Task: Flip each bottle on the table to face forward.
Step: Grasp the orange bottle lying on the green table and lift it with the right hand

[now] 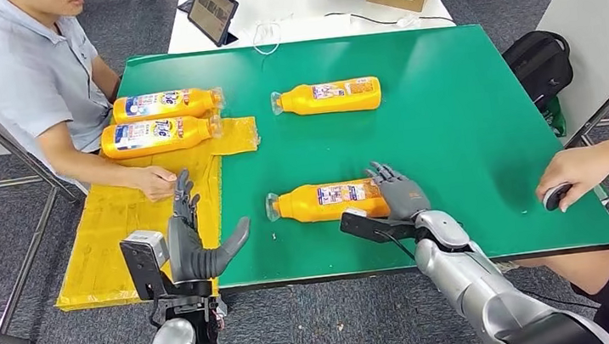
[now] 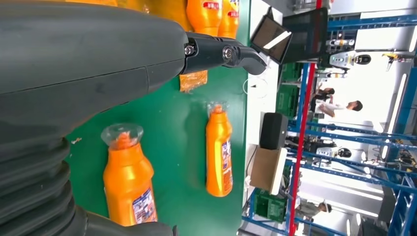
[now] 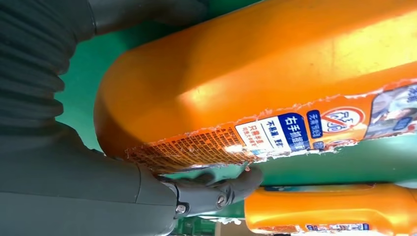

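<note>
Head view: the right hand (image 1: 397,194) wraps its fingers around the base end of the near bottle (image 1: 325,201), which lies on its side on the green table (image 1: 466,121). The left hand (image 1: 197,239) hovers at the table's front edge, fingers spread, holding nothing. Three more bottles lie farther back.

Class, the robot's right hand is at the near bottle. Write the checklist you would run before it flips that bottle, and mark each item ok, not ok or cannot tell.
1. Right hand at the base end of the near bottle: ok.
2. Firm grip on it: cannot tell; the right wrist view shows the fingers beside the label, contact unclear.
3. Left hand open, off the bottle: ok.
4. Green table bare around the near bottle: ok.
5. Far bottle well apart: ok.
6. Person's hand on the yellow mat, close to the left hand: not ok.
</note>
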You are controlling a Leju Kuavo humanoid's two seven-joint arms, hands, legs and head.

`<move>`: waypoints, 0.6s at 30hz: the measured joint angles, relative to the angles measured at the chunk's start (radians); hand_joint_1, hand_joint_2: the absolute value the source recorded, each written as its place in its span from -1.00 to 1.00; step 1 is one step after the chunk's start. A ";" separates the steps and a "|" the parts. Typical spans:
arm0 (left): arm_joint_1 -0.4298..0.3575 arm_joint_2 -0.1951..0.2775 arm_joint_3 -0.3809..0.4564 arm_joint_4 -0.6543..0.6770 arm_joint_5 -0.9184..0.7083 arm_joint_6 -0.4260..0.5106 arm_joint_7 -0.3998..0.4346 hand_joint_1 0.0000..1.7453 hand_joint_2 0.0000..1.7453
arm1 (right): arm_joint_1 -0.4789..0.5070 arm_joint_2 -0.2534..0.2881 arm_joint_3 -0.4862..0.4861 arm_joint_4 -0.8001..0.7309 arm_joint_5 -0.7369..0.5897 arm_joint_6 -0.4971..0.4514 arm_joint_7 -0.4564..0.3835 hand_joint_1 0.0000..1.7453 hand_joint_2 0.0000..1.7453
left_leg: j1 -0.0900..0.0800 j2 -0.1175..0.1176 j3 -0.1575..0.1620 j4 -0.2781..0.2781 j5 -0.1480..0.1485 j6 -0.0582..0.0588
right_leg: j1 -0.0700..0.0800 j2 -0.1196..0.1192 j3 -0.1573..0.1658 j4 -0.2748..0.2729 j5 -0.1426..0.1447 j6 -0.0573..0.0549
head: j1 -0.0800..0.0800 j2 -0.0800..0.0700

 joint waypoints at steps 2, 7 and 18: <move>-0.001 0.000 0.000 0.004 0.004 -0.005 0.002 -1.00 1.00 | -0.009 -0.001 0.006 0.008 0.002 0.006 0.001 1.00 1.00 | 0.000 0.000 0.000 0.000 0.000 0.000 | 0.000 0.000 0.000 0.000 0.000 0.000 | 0.000 0.000; -0.001 0.000 0.000 0.008 0.006 -0.008 0.002 -1.00 1.00 | -0.035 -0.001 0.017 0.027 -0.002 0.054 0.045 1.00 1.00 | 0.000 0.000 0.000 0.000 0.000 0.000 | 0.000 0.000 0.001 0.000 0.000 0.000 | 0.000 0.000; 0.004 0.000 0.006 0.002 0.018 -0.004 -0.001 -1.00 1.00 | -0.081 0.001 0.047 0.053 -0.023 0.165 0.091 1.00 1.00 | 0.000 0.000 0.007 0.000 0.000 0.000 | 0.000 0.000 0.007 0.000 0.000 0.000 | 0.000 0.000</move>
